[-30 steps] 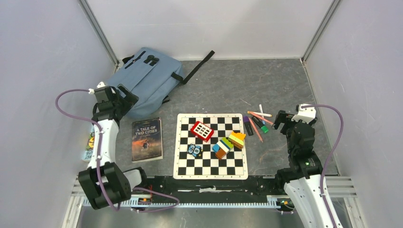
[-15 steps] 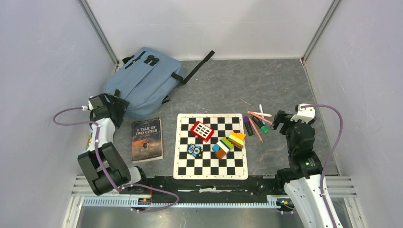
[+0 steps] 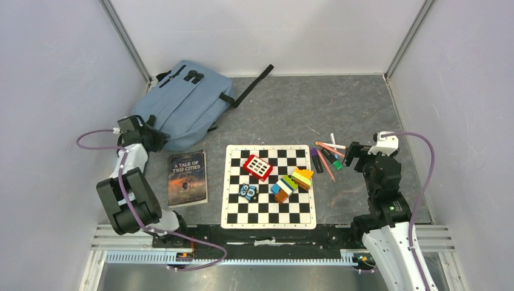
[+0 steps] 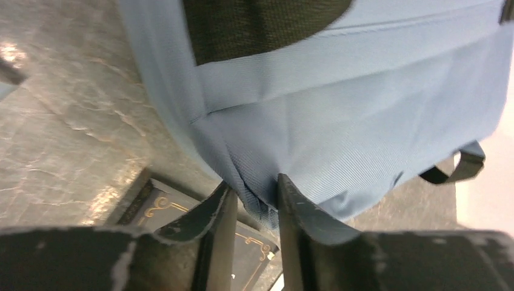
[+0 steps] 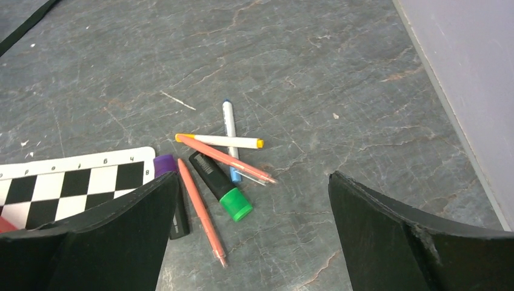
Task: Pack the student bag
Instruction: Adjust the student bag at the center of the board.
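The student bag (image 3: 182, 103), dusty blue with black straps, lies flat at the back left of the table. My left gripper (image 3: 153, 138) sits at the bag's near corner, and in the left wrist view its jaws (image 4: 254, 194) pinch a fold of the blue fabric (image 4: 363, 121). My right gripper (image 3: 353, 151) hangs open over the table on the right, nothing between its fingers. In the right wrist view the right gripper (image 5: 253, 182) stands just short of a heap of pens and markers (image 5: 218, 163).
A dark book (image 3: 187, 177) lies just right of the left arm, below the bag. The chessboard (image 3: 268, 212) carries a red block (image 3: 257, 167), stacked coloured blocks (image 3: 291, 182) and a small blue toy (image 3: 247, 191). Pens (image 3: 330, 159) lie right of the board. Walls enclose three sides.
My left gripper has dropped to the bag's near corner and narrowed its jaws onto the fabric. The right gripper has edged slightly towards the pens and stayed open.
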You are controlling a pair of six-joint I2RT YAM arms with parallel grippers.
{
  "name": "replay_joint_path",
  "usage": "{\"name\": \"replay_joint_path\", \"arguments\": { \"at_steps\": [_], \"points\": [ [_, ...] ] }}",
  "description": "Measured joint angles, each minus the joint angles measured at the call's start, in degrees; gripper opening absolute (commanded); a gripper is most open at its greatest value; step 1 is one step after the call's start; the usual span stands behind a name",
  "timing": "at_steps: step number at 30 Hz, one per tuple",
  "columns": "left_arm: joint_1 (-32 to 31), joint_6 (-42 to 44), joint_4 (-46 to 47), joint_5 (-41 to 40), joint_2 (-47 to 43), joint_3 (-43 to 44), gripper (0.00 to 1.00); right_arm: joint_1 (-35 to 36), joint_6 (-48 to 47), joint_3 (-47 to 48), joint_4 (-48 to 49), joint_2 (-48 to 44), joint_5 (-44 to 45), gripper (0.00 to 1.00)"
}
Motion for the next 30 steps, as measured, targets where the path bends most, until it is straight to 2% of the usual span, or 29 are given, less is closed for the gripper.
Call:
{"name": "replay_joint_path", "arguments": {
  "at_steps": [1,4,8,16,21,30],
  "points": [
    [-0.7,0.4,0.0,0.0,-0.2,0.2,0.21,0.0,0.0,0.1,0.0,0.1,-0.2,0.98],
    [-4.9,2.4,-1.0,-0.3,-2.6,1.2,0.1,0.0,-1.5,1.6,-0.5,1.3,-3.7,0.98],
    [-12.1,4.5,-5.3,-1.4,-6.6,7.0,0.03,0.0,-3.1,4.2,-0.2,3.6,-9.1,0.98],
    [-22.6,6.5,-12.2,-3.4,-10.8,29.6,0.02,0.0,-5.6,6.5,4.8,11.1,-27.3,0.98],
    [-30.5,8.7,-18.1,-3.1,-10.8,42.3,0.02,2.2,-7.3,9.6,8.3,15.9,-34.6,0.98],
    [-37.4,10.5,-22.9,-2.9,-10.2,46.0,0.02,17.6,-10.6,14.8,15.1,21.8,-34.6,0.98]
  ]
}}
